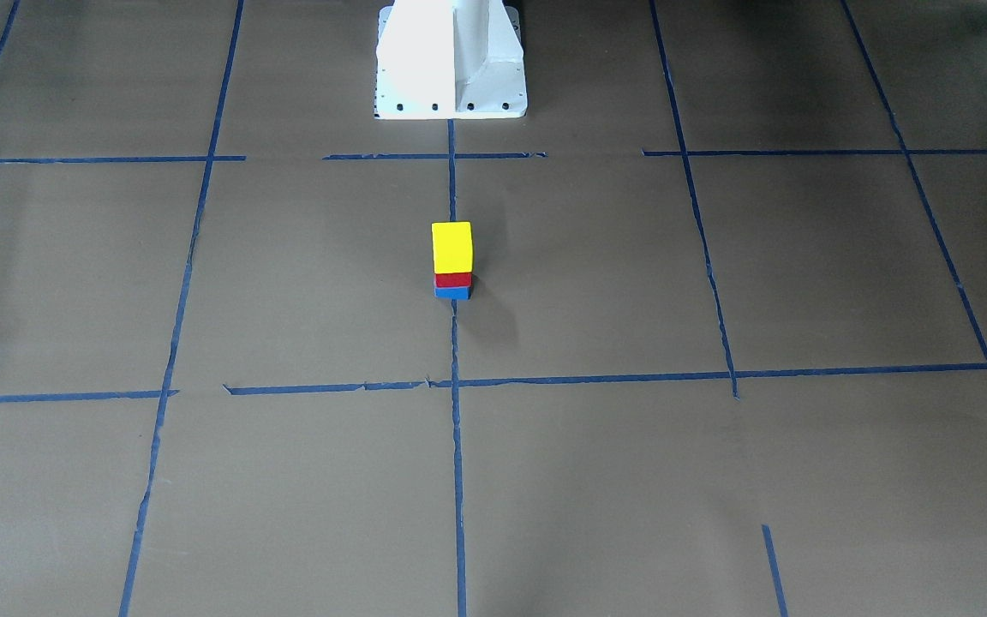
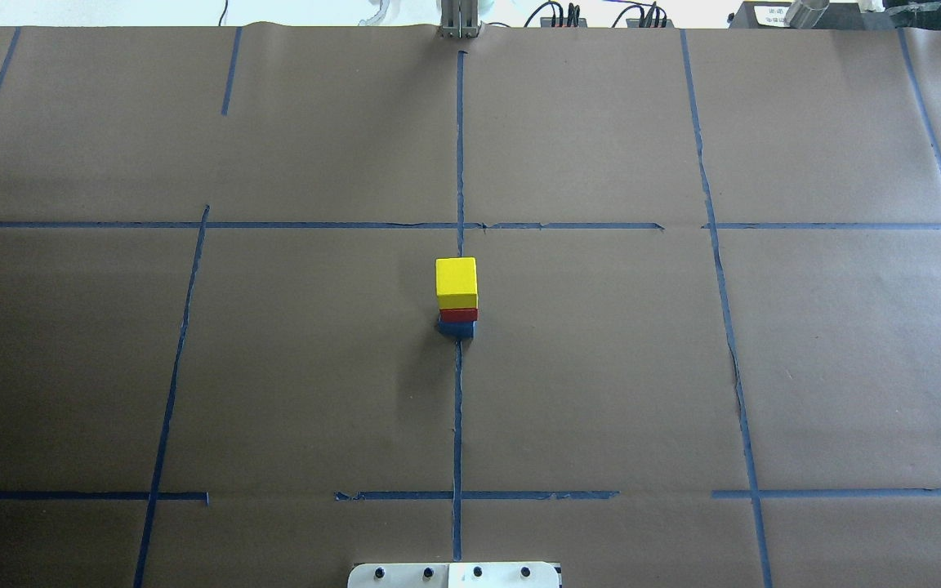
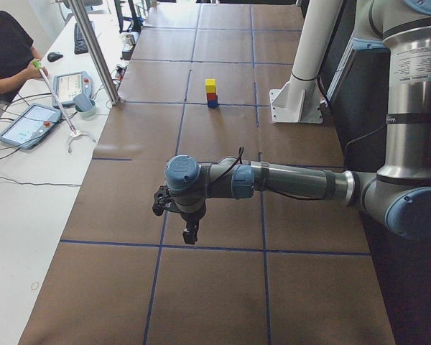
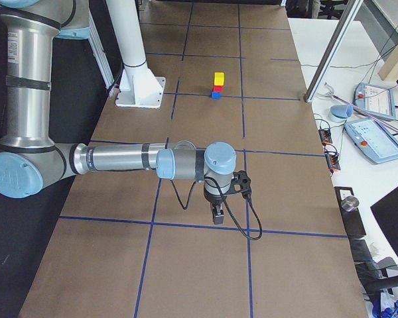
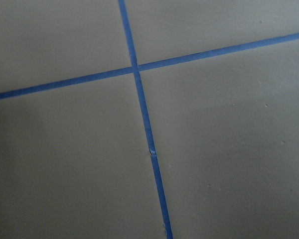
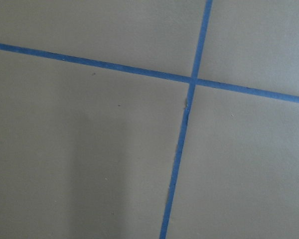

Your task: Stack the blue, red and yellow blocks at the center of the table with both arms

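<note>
Even, diffuse light over the brown desk in front-facing and overhead views; focus sharp. Soft, faint shadow on the desk beside the stack of blocks. White robot base overexposed, detail washed out. Top right corner of front-facing view noticeably darker. Strip beyond the desk's far edge blown out in overhead view. Both wrist views dim and grey, tape lines slightly soft, dull shade at lower left. Side views bright, clear

Silver arm tubes, light-blue joint caps.
</note>
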### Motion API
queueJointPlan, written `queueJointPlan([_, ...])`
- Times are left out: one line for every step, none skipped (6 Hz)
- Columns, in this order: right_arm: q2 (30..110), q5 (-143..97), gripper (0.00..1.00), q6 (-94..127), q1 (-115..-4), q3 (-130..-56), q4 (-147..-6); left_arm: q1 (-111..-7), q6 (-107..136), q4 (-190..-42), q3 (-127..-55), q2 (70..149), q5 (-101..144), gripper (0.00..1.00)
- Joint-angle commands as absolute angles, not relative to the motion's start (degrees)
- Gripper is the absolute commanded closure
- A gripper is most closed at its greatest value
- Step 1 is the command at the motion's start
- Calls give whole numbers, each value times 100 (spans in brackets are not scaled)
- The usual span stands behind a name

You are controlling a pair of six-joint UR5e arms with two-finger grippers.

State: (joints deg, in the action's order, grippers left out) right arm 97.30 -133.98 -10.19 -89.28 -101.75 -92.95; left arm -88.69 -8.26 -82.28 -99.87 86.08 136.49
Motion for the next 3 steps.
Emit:
queueJointPlan([9878,-13682,0,-1046,-8930,-10248,-9123,-8851,-817,-8261,-9714,8814,13658,0])
queueJointPlan([9975,-13676,0,-1020,-8930,-10422,-9132,-8859,-817,-8227,-9842,8789,13650,0])
queueJointPlan([10002,-13650,0,-1002,-8930,-10485,-9141,-8868,-826,-8253,-10061,8572,13649,0])
